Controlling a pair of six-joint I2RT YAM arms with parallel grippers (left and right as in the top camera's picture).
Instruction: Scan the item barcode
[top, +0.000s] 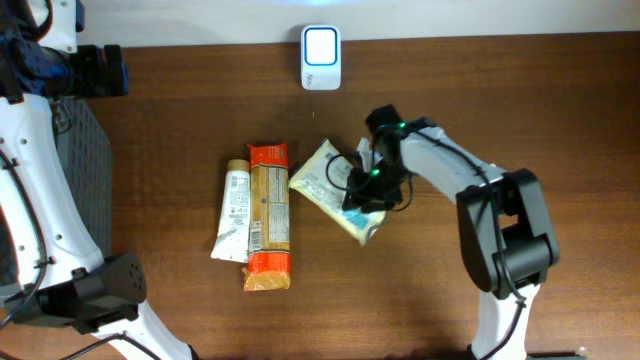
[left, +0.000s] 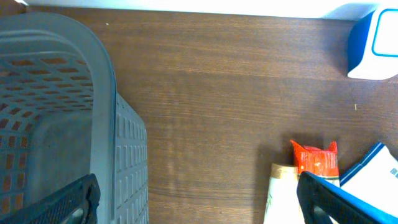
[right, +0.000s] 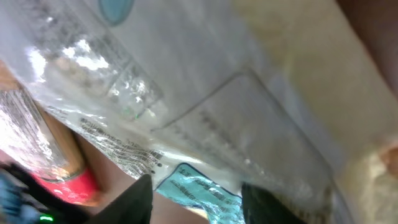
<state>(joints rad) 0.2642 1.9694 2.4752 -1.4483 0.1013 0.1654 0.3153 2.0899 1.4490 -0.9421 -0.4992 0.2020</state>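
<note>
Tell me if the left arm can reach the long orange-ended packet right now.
Probably yes: the left gripper is open, and only bare brown wooden table and a slimmer white packet lie between it and the long orange-ended packet.

A grey plastic basket (top: 90, 170) with slotted walls sits at my left on the dark wooden desk (top: 180, 110). Near the middle, a long pack with orange ends (top: 268, 215) lies lengthwise just beside a slimmer white packet (top: 234, 212).
</note>
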